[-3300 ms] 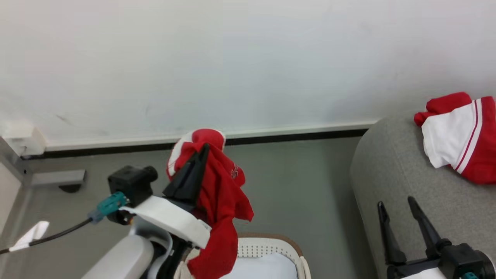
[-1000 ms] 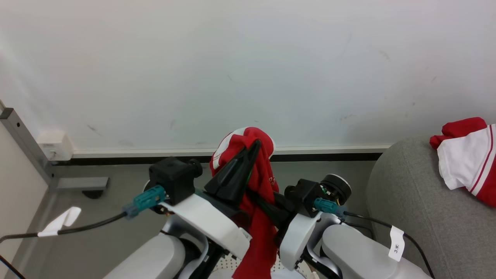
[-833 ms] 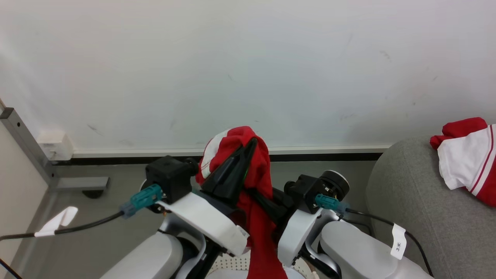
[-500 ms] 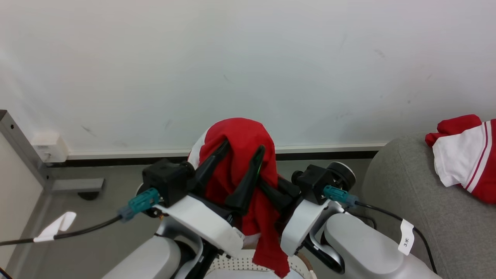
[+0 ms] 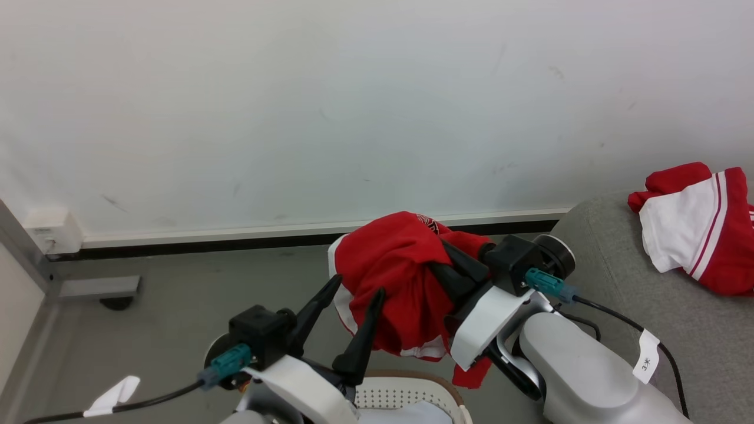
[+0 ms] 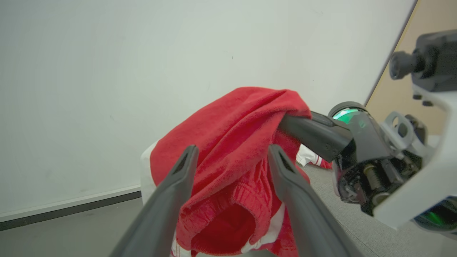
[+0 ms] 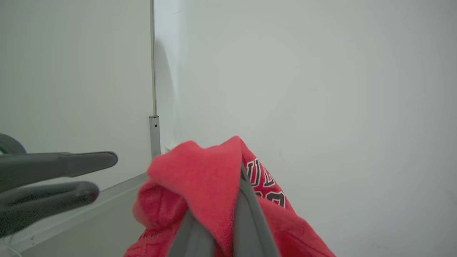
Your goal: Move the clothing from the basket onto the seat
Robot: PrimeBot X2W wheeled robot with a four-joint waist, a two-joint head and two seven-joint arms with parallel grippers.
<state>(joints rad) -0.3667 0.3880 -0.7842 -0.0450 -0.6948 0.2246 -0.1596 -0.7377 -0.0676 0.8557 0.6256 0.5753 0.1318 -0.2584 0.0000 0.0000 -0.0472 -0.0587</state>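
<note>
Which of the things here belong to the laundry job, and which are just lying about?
Job: red garment, clamped in the right gripper; left gripper, open beside it; basket; seat; second garment, lying on the seat.
Lying about: wall box; grey floor bracket.

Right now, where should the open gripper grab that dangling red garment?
Probably the loose lower fold of the red garment, approached from the robot's left: it sags free below the right gripper's pinch, directly facing the open left gripper.
</note>
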